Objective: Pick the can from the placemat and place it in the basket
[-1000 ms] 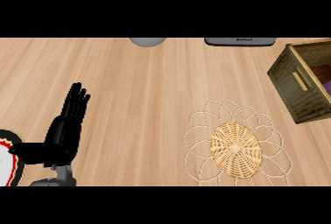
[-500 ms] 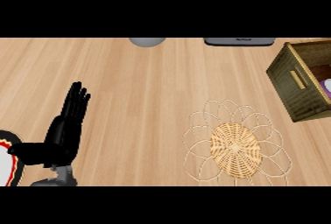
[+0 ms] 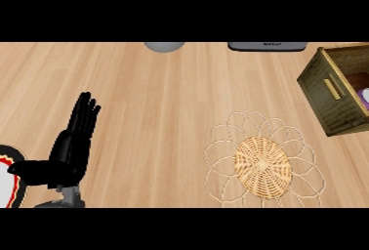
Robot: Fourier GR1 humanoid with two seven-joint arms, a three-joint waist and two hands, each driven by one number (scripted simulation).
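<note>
A purple-white sliver, probably the can, showed inside the basket, and the placemat lay bare. The left hand rested with fingers straight; the right hand was out of view.

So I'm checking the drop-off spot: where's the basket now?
In the head view the basket sits at the view's right edge, partly cut off, just up and right of the woven placemat.

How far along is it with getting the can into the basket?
Done: the placemat has no can on it, so the pick-up looks finished. In hand: a purple thing shows inside the basket at the view's edge, maybe the can. Left: possibly letting go, which cannot be judged because the right hand is out of view. The left hand rests open at the left.
</note>
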